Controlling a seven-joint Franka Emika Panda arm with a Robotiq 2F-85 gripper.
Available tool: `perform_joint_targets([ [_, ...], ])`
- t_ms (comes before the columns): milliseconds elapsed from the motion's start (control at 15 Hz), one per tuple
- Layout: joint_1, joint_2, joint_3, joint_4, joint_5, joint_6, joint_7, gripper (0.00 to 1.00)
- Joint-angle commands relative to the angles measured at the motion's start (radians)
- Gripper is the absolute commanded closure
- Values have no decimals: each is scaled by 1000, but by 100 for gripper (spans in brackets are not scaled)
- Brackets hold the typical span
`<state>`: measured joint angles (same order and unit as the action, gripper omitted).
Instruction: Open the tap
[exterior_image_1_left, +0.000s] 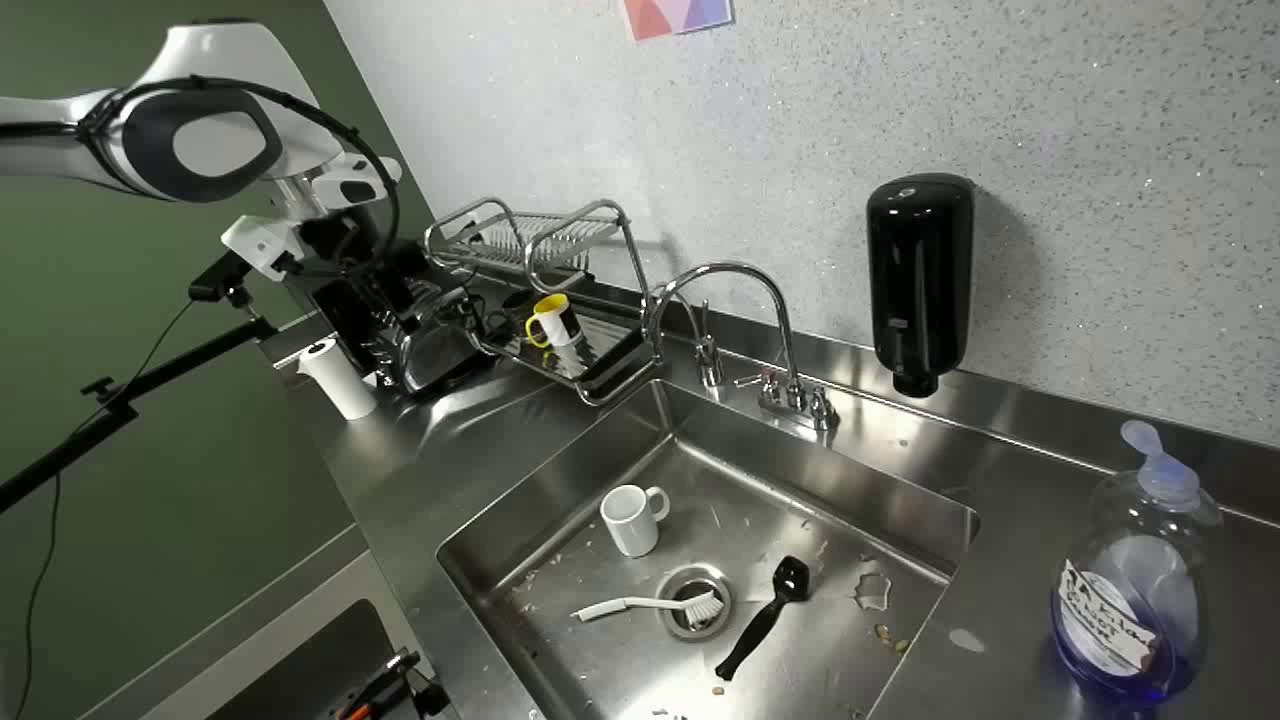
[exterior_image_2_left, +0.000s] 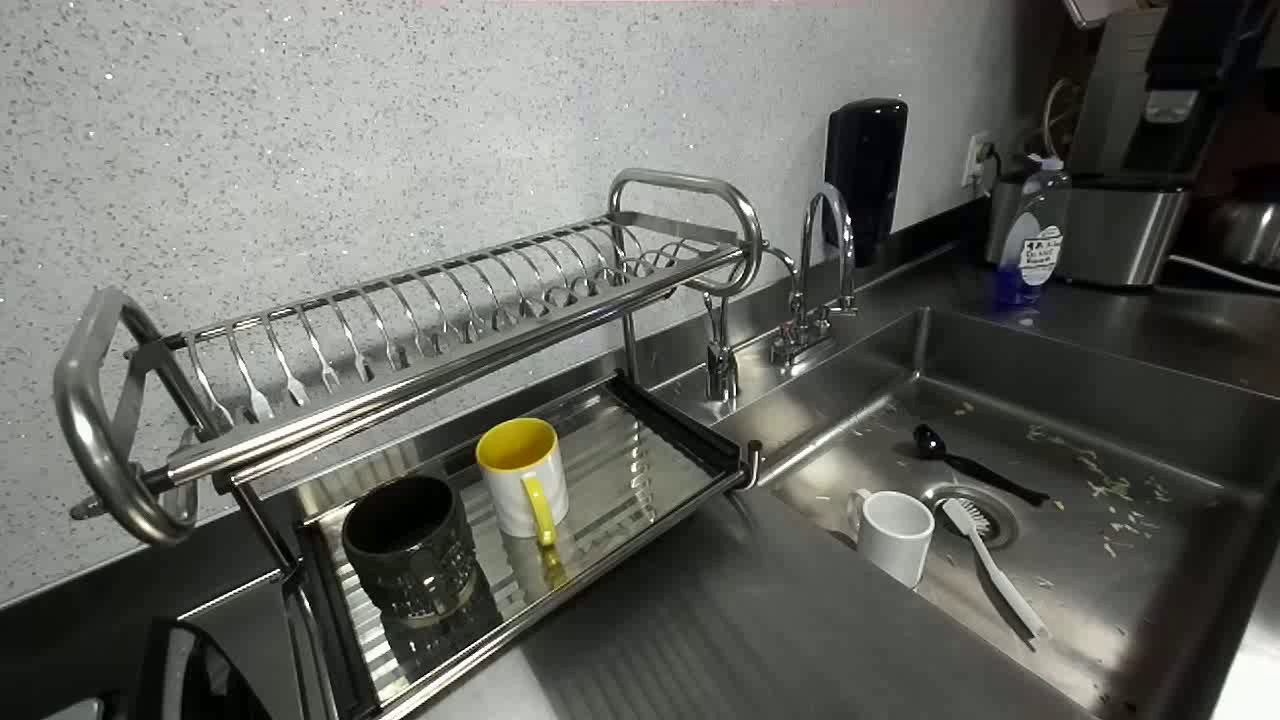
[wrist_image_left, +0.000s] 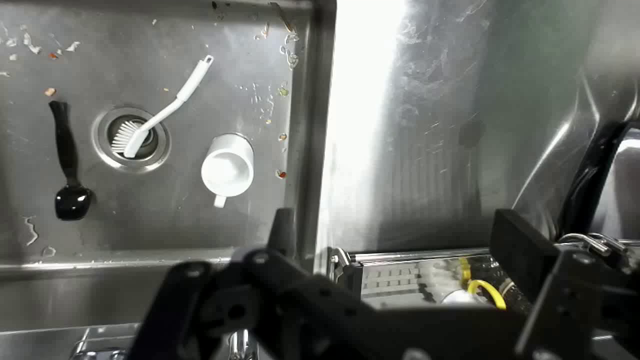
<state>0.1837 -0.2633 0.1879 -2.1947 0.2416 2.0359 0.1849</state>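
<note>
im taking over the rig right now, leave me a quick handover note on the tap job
Gripper: open, holding nothing, not at the tap.
Tap: behind the sink, between the rack and the dispenser; a smaller chrome fixture stands on its rack side.
Done: no sign of opening; no flow shows. How the handles are set is too small to tell.
Left: bring the gripper to a handle and, most likely, turn it until it runs. I'd watch for the rack on the way.
</note>
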Motion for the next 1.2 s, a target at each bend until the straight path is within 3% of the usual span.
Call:
perform_joint_targets([
  [0, -2, 0, 2, 2, 0, -3, 0, 0],
  [200, -2, 0, 2, 2, 0, -3, 0, 0],
  [533, -63, 22, -27, -2, -103, 86, 8, 0],
  [933, -169, 121, -79, -38, -358, 360, 61, 0],
  [1133, -224, 201, -116, -51, -513, 486, 178, 0],
])
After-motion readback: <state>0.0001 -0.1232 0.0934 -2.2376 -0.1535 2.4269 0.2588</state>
